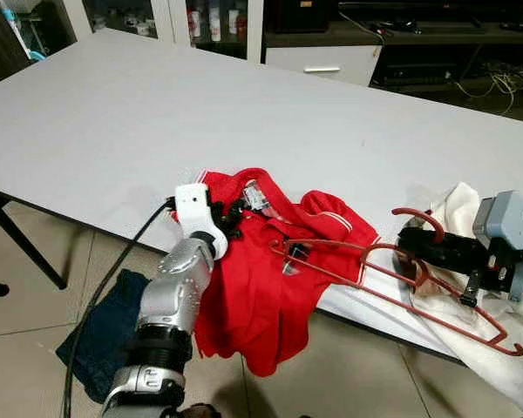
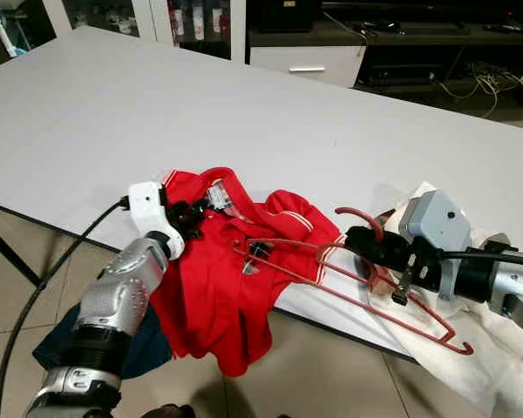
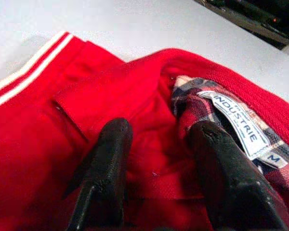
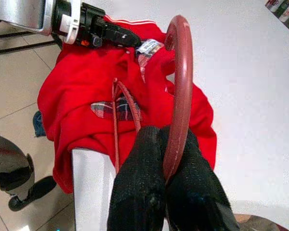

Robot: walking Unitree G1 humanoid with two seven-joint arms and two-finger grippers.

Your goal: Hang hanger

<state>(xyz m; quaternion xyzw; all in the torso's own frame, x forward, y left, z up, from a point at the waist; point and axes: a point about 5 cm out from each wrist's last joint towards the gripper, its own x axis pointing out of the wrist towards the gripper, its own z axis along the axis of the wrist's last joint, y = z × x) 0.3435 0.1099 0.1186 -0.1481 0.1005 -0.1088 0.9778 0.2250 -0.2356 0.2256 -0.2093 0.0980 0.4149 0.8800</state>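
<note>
A red shirt (image 1: 253, 287) lies bunched on the front edge of the white table (image 1: 157, 113) and hangs partly over it. Its plaid-lined collar with a size label (image 3: 236, 125) faces up. My left gripper (image 1: 235, 216) rests on the collar, its black fingers (image 3: 111, 144) pinching a fold of red cloth. A dark red hanger (image 1: 416, 212) lies across the shirt's right side, one end over the cloth. My right gripper (image 4: 161, 139) is shut on the base of the hanger's hook (image 4: 183, 86), to the right of the shirt.
A white cloth (image 1: 458, 209) lies under the right arm at the table's front right corner. A blue cloth (image 1: 105, 331) lies on the tiled floor below the left arm. A black table leg (image 1: 17, 235) stands at the left. Cabinets line the back.
</note>
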